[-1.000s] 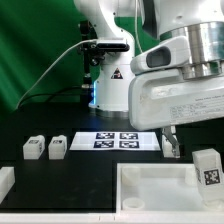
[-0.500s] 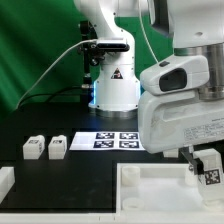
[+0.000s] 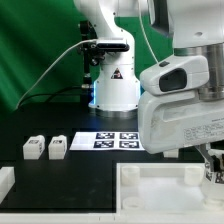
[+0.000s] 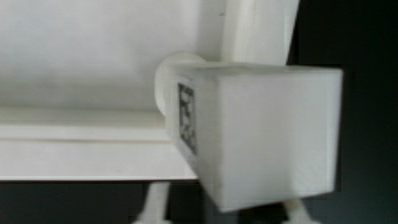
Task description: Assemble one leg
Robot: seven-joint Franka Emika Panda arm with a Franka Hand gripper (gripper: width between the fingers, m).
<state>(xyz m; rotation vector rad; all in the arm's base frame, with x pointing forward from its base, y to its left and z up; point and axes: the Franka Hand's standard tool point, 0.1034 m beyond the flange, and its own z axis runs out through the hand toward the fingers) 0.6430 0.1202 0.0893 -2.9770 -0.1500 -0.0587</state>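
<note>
The leg (image 4: 267, 125) is a white block with a black-and-white tag on its side. In the wrist view it fills the space between my fingers, right beside the wall of the white tray-like body (image 4: 89, 60). My gripper (image 4: 222, 208) is open: one finger (image 4: 157, 203) stands a small gap away from the leg, and the other is partly hidden behind it. In the exterior view my gripper (image 3: 210, 166) is low at the right and partly hides that leg. Two more legs (image 3: 34, 148) (image 3: 57, 148) stand at the exterior view's left.
The marker board (image 3: 118, 140) lies in the middle, in front of the arm's base. The white body (image 3: 150, 192) sits at the front. Another white part (image 3: 5, 182) is at the front left edge.
My gripper has moved down and to the exterior view's right onto the right-hand leg, which now is partly covered by the hand. The other parts have not moved.
</note>
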